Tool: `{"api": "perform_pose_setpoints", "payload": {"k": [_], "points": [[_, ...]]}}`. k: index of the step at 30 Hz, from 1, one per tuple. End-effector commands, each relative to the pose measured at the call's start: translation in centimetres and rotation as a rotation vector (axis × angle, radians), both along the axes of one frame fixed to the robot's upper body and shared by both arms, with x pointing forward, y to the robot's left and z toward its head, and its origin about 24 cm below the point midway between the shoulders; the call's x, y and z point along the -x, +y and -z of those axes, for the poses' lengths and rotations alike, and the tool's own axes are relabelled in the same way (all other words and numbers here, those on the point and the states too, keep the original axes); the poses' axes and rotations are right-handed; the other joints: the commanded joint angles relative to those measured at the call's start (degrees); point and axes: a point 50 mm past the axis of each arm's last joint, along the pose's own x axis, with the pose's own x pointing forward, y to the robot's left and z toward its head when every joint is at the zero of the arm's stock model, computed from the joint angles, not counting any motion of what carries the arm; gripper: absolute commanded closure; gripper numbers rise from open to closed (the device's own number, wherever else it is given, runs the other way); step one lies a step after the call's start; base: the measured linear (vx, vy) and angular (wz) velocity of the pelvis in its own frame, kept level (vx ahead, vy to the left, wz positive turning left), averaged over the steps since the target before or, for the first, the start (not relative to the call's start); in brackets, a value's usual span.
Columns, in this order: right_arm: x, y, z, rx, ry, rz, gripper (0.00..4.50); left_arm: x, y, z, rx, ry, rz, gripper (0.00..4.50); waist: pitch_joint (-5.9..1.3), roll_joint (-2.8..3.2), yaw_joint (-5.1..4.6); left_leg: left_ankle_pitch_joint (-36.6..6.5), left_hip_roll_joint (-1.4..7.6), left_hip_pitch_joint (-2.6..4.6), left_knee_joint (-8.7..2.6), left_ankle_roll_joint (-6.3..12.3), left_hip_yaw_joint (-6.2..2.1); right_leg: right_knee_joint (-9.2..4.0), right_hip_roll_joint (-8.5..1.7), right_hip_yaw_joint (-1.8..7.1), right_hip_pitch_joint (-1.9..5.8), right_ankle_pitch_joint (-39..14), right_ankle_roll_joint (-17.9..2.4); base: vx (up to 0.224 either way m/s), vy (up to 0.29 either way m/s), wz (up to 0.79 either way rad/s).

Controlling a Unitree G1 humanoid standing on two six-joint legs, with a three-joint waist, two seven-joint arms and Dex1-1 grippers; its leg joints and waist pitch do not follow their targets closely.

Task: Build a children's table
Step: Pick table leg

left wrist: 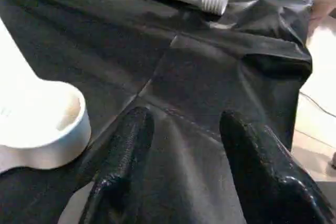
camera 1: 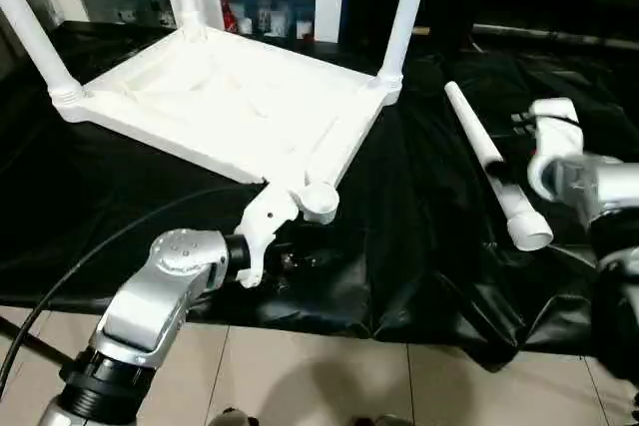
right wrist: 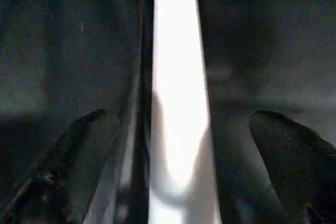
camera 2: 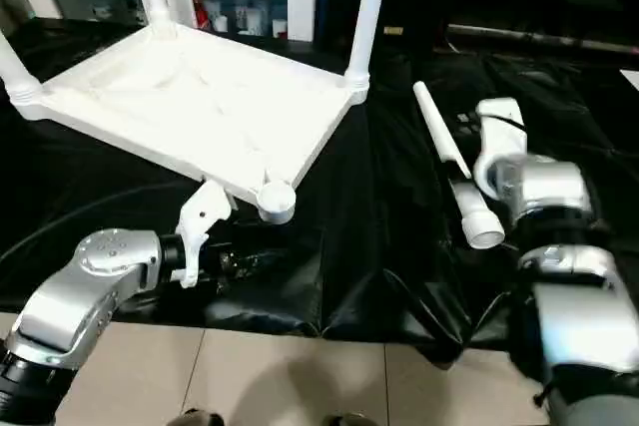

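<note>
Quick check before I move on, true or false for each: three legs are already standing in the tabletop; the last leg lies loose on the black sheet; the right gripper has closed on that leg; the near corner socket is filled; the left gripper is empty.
1. Three legs stand in the tabletop. True.
2. The loose leg lies on the black sheet. True.
3. The right gripper has closed on that leg. False: its fingers stand wide apart on either side of the leg, not touching it.
4. The near corner socket is filled. False: it is empty.
5. The left gripper is empty. True: it hangs open beside that socket.
</note>
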Motion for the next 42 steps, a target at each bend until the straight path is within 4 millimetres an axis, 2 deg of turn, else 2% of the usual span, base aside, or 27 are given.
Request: {"api": "perform_pose_setpoints", "payload": {"k": [1, 3, 5, 10, 13, 17, 18, 20, 24, 25, 27, 29, 32, 34, 35, 36, 39, 40, 41, 42], "points": [[0.5, -0.7, 0.3, -0.037, 0.036, 0.025, 0.01, 0.0, -0.3, -0.5, 0.001, -0.01, 0.014, 2.04, -3.94, 0.16, -0.02, -8.98, 0.43, 0.85, -3.13, 0.84, 0.38, -3.39, -2.15, 1.72, 3.24, -5.74, -14.73, 0.0, 0.0, 0.0], [0.7, -0.8, 0.9, -0.041, 0.063, 0.023, 0.01, 0.0, -0.3, -0.6, 0.0, -0.006, 0.015, 2.04, -4.07, 0.04, 0.01, -7.72, 0.43, 0.75, -3.05, 1.34, 0.39, -3.15, -2.1, 1.64, 3.42, -3.95, -15.43, 0.0, 0.0, 0.0], [1.0, -0.6, 1.5, -0.07, 0.095, 0.006, 0.01, 0.1, -0.3, -0.6, -0.003, -0.003, 0.017, 2.04, -3.98, 0.36, 0.05, -8.01, 0.45, 0.79, -3.01, 1.64, 0.47, -3.23, -2.04, 1.59, 3.32, -4.11, -15.88, 0.0, 0.0, 0.0], [1.3, -0.2, 2.1, -0.136, 0.138, -0.025, 0.01, 0.1, -0.3, -0.7, -0.005, 0.001, 0.021, 2.04, -3.76, 0.46, 0.18, -10.81, 0.68, 0.95, -3.11, 1.2, 0.48, -3.6, -2.18, 1.48, 3.15, -8.34, -15.94, 0.0, 0.0, 0.0], [1.4, 0.0, 2.1, -0.163, 0.166, -0.054, 0.28, 0.0, -0.3, -1.0, 0.003, 0.004, 0.022, 2.04, -3.64, 0.2, 0.22, -10.93, 0.75, 0.89, -3.17, 1.2, 0.49, -3.66, -2.17, 1.46, 3.08, -9.42, -15.68, 0.0, 0.0, 0.0], [1.7, -0.3, 2.4, -0.154, 0.184, -0.056, 0.62, 0.0, -0.3, -1.1, 0.008, 0.008, 0.021, 2.04, -3.71, 0.17, 0.47, -9.61, 0.76, 0.86, -3.12, 1.27, 0.51, -3.5, -2.26, 1.5, 3.04, -8.68, -15.88, 0.0, 0.0, 0.0], [1.9, -0.6, 2.6, -0.149, 0.19, -0.047, 0.71, 0.1, -0.3, -1.1, 0.013, 0.012, 0.023, 2.04, -3.76, -0.37, 0.42, -9.26, 0.76, 0.77, -3.07, 1.5, 0.56, -3.46, -2.28, 1.5, 3.14, -8.68, -15.8, 0.0, 0.0, 0.0], [2.0, -0.7, 2.7, -0.147, 0.192, -0.043, 0.82, 0.1, -0.2, -1.2, 0.016, 0.014, 0.024, 2.04, -3.74, -0.1, 0.49, -8.96, 0.74, 0.78, -3.05, 1.53, 0.54, -3.52, -2.33, 1.49, 3.07, -9.0, -15.7, 0.0, 0.0, 0.0], [2.0, -0.8, 2.7, -0.149, 0.192, -0.036, 1.15, 0.3, -0.1, -1.2, 0.007, 0.043, 0.044, 2.04, -3.75, -0.15, 0.49, -8.86, 0.72, 0.77, -3.06, 1.68, 0.56, -3.5, -2.27, 1.46, 3.02, -9.49, -15.37, 0.0, 0.0, 0.0], [2.0, -0.9, 2.7, -0.145, 0.188, -0.031, 1.37, 0.1, 0.0, -1.3, 0.007, 0.055, 0.019, 1.69, -3.78, -0.23, 0.44, -8.78, 0.71, 0.76, -3.03, 1.57, 0.59, -3.5, -2.25, 1.47, 3.02, -9.38, -15.42, 0.0, 0.0, 0.0], [2.0, -0.9, 2.7, -0.15, 0.18, -0.019, 1.48, -0.3, 0.2, -1.3, -0.007, 0.055, -0.023, 1.69, -3.8, -0.08, 0.45, -9.24, 0.71, 0.85, -3.04, 1.4, 0.57, -3.56, -2.31, 1.49, 2.99, -9.9, -15.35, 0.0, 0.0, 0.0], [2.0, -1.0, 2.7, -0.15, 0.18, -0.018, 1.58, -0.6, 0.4, -1.2, -0.042, 0.034, -0.059, 1.66, -3.78, -0.17, 0.39, -9.43, 0.68, 0.75, -3.05, 1.41, 0.54, -3.62, -2.27, 1.48, 3.02, -10.04, -15.11, 0.0, 0.0, 0.0], [2.1, -1.1, 3.0, -0.167, 0.162, 0.012, 1.87, -0.9, 0.3, -1.0, -0.084, -0.016, -0.099, 1.29, -3.99, -0.06, 0.41, -9.39, 0.67, 0.77, -3.02, 1.48, 0.46, -3.71, -2.37, 1.49, 3.12, -10.06, -14.67, 0.0, 0.0, 0.0], [2.2, -1.2, 3.1, -0.171, 0.155, 0.028, 1.94, -1.1, 0.3, -0.9, -0.094, -0.036, -0.121, 1.29, -4.05, -0.1, 0.45, -9.03, 0.64, 0.75, -2.99, 1.52, 0.47, -3.6, -2.34, 1.48, 3.14, -9.55, -14.72, 0.0, 0.0, 0.0], [2.3, -1.3, 3.3, -0.175, 0.147, 0.043, 2.0, -1.4, 0.2, -1.1, -0.068, -0.079, -0.148, 1.22, -4.2, -0.12, 0.5, -8.59, 0.64, 0.71, -2.92, 1.65, 0.48, -3.61, -2.41, 1.47, 3.18, -9.0, -14.87, 0.0, 0.0, 0.0], [2.3, -1.4, 3.4, -0.183, 0.136, 0.056, 2.12, -1.6, 0.1, -1.3, -0.038, -0.093, -0.161, 0.92, -4.33, -0.04, 0.49, -8.49, 0.64, 0.77, -2.88, 1.52, 0.46, -3.47, -2.37, 1.45, 3.24, -8.39, -15.08, 0.0, 0.0, 0.0], [2.2, -1.5, 3.4, -0.203, 0.105, 0.082, 2.25, -2.3, 0.1, -1.7, 0.008, -0.098, -0.235, 0.87, -4.35, -0.07, 0.47, -8.61, 0.62, 0.72, -2.84, 1.57, 0.53, -3.41, -2.31, 1.45, 3.25, -7.31, -15.55, 0.0, 0.0, 0.0], [2.1, -1.5, 3.3, -0.213, 0.085, 0.1, 2.39, -2.4, -0.1, -2.3, 0.074, -0.135, -0.232, 0.69, -4.3, -0.13, 0.44, -9.47, 0.55, 0.8, -2.84, 1.71, 0.53, -3.65, -2.32, 1.44, 3.22, -8.01, -15.44, 0.0, 0.0, 0.0], [1.8, -1.6, 3.0, -0.207, 0.042, 0.115, 2.39, -2.5, -0.2, -2.5, 0.098, -0.137, -0.239, 0.69, -4.35, -0.15, 0.52, -9.52, 0.52, 0.81, -2.81, 1.74, 0.49, -3.67, -2.38, 1.42, 3.27, -8.15, -15.44, 0.0, 0.0, 0.0], [1.6, -1.7, 2.7, -0.199, 0.005, 0.126, 2.48, -2.7, -0.1, -2.6, 0.106, -0.126, -0.248, 0.45, -4.36, 0.05, 0.53, -9.8, 0.54, 0.84, -2.82, 1.51, 0.48, -3.67, -2.39, 1.43, 3.2, -8.22, -15.26, 0.0, 0.0, 0.0]]}}
